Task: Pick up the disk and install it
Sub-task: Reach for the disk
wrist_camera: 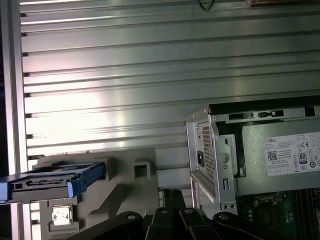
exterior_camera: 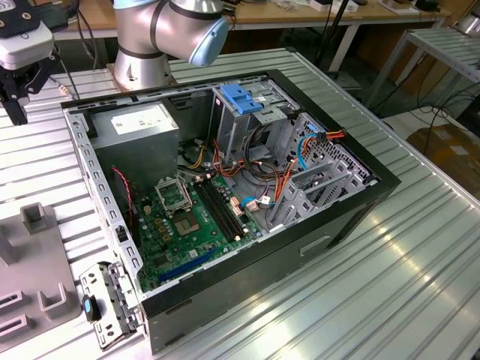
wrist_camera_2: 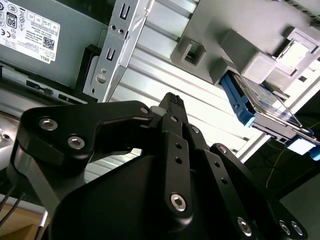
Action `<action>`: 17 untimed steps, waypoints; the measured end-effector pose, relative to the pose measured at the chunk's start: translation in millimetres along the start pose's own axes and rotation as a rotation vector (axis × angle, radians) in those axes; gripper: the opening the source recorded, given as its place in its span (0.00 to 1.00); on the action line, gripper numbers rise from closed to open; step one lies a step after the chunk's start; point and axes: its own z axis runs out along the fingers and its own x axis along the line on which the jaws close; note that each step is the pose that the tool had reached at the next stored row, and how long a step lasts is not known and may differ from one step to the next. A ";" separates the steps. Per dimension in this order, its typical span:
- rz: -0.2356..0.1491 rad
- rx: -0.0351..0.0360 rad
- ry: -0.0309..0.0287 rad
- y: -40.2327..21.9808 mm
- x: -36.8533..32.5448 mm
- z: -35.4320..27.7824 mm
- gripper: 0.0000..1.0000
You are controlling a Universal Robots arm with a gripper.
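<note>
Clenched empty above the worktop (wrist_camera: 150, 75), the tool (wrist_camera_2: 171, 100) could knock the disk (wrist_camera: 45, 182) off its grey holder (wrist_camera: 125, 195) if lowered unopened.

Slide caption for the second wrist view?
Empty gripper above the ribbed table, apart from the disk seated in a grey fixture.

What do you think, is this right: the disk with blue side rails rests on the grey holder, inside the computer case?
Not quite. The disk with blue side rails does rest on the grey holder, but that holder stands outside the computer case, on the ribbed table beside it. The first wrist view shows this.
</note>
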 end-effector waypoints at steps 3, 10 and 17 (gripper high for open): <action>0.001 -0.0001 -0.0001 2.7 6.5 0.0 0.11; 0.004 0.0000 -0.0002 6.5 17.9 -0.1 0.11; 0.005 -0.0006 0.0008 6.3 28.0 -0.4 0.11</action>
